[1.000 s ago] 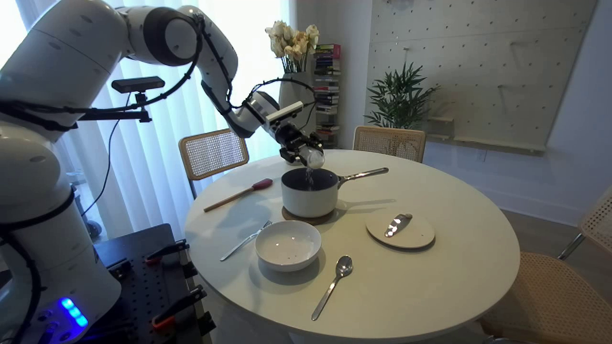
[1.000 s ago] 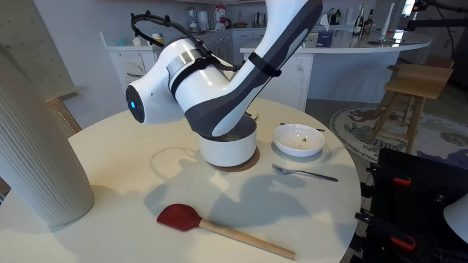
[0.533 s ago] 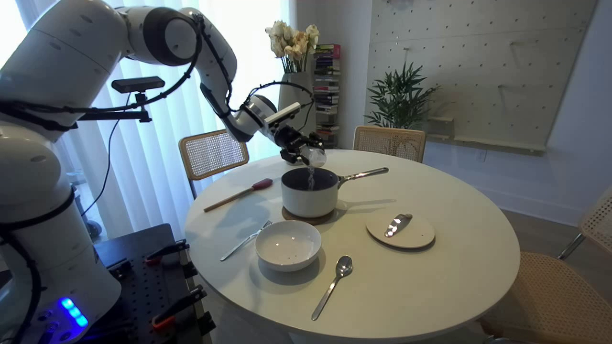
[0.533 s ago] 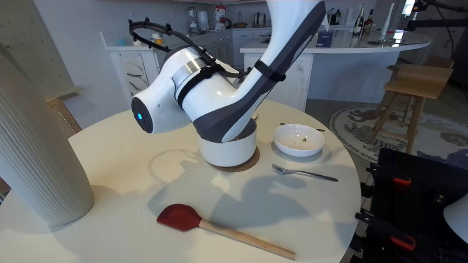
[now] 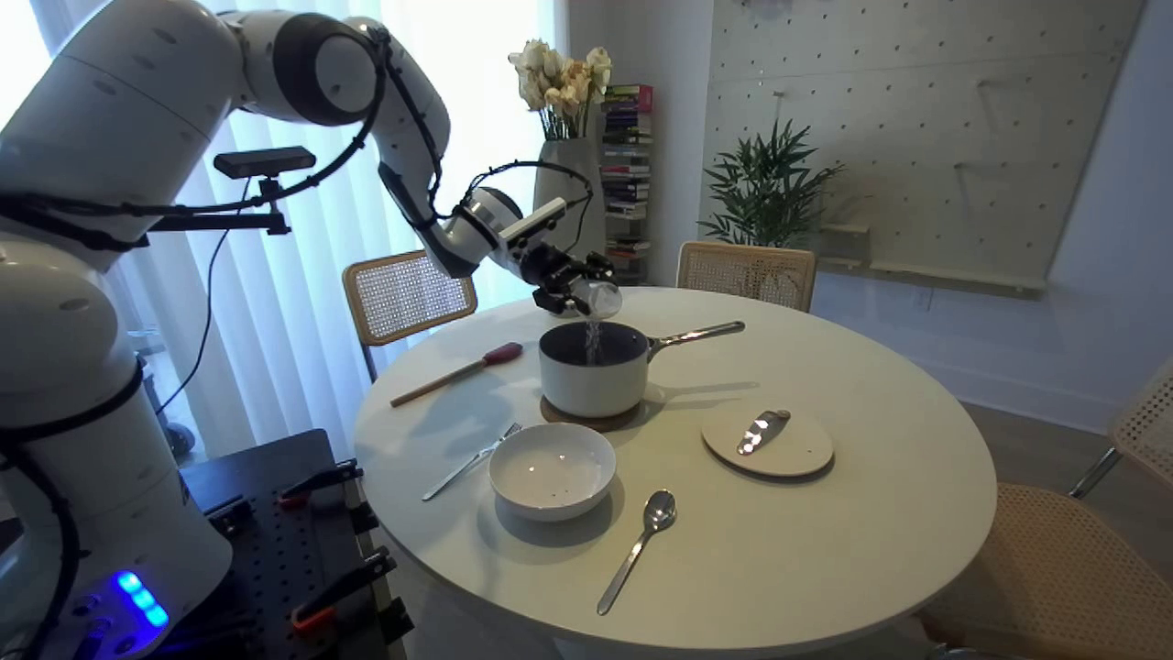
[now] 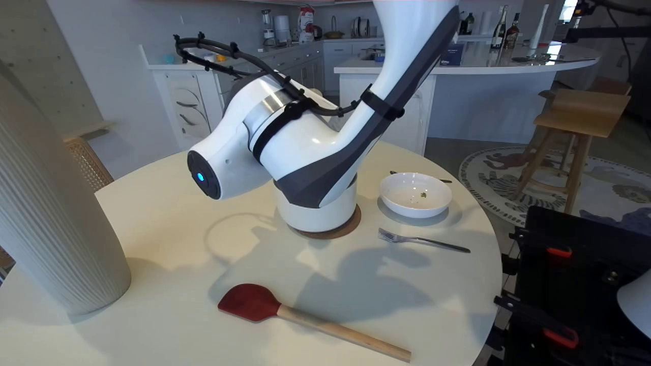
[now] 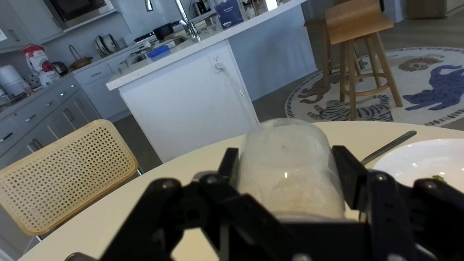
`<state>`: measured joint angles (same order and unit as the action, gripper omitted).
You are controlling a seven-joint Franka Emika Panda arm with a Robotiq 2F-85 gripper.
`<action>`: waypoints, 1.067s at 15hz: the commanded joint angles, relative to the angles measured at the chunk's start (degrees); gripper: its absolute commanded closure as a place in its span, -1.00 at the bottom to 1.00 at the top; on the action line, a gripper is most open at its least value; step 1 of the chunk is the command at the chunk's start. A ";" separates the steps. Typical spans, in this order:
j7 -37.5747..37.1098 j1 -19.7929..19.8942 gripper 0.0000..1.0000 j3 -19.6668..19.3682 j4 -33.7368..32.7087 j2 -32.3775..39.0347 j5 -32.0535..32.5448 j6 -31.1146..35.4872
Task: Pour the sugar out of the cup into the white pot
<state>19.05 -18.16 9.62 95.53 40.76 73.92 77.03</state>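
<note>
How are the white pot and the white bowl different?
The white pot has a long handle; the white bowl has none. The pot is dark inside; the bowl is pale inside. The pot sits on a brown mat; the bowl doesn't. Both are round and pale outside.

- The white robot arm with dark-grey panels (image 6: 300, 147) has dipped, now hiding nearly all the opening of the round off-white saucepan (image 6: 318, 217) in an exterior view.
- Its black cable loop (image 6: 234, 49) has sunk too.
- The black claw (image 5: 587, 288), clear rounded cup (image 5: 601, 300) and pale stream (image 5: 593, 342) have edged slightly from the metal handle (image 5: 701, 334) since half a second ago.
</note>
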 commanded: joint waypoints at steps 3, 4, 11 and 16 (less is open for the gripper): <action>-2.51 -0.67 0.18 0.76 2.23 -1.89 1.50 -2.63; -2.87 -0.76 0.18 0.85 2.11 -1.85 1.56 -3.01; -3.29 -0.86 0.18 1.69 1.88 -2.14 0.57 -4.20; -1.74 -0.56 -0.32 1.75 0.03 0.23 0.96 -3.58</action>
<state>17.36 -19.11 10.76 95.75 40.81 74.66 73.82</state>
